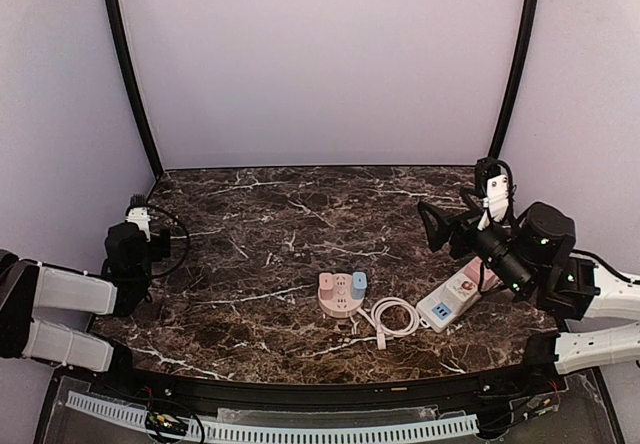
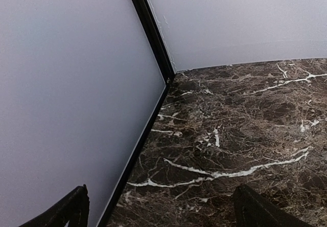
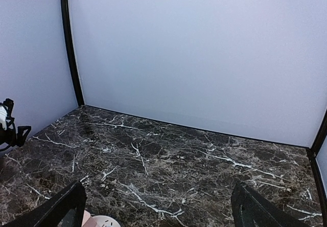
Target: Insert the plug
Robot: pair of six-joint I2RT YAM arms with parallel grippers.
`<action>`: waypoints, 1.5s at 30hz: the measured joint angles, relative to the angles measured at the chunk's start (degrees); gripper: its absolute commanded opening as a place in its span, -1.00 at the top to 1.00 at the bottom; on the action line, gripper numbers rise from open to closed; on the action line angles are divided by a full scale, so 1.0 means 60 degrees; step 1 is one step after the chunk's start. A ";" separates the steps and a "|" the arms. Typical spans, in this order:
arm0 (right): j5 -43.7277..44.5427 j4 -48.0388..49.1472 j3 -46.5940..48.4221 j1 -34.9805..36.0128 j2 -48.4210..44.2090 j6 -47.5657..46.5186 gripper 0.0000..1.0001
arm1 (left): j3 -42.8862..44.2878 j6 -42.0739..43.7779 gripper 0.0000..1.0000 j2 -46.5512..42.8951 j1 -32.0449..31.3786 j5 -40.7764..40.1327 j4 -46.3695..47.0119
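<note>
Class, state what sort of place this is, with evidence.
Probably an enclosed robot test cell: plain pale walls around a marble-patterned tabletop, left arm and right arm, a pink socket and white power strip.

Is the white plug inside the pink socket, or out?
Out: the plug lies on the table, apart from the pink socket.

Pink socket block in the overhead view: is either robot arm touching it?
No, the pink socket block sits untouched, the left tool and right tool both well off to its sides.

Dark marble table (image 1: pixel 260 214) w/ lilac walls (image 1: pixel 320 54)
</note>
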 measured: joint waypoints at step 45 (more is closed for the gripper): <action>-0.4411 0.7956 -0.4703 -0.8528 0.3235 -0.1104 -0.97 | 0.0809 -0.1089 -0.97 0.3840 0.1435 0.2361 0.2710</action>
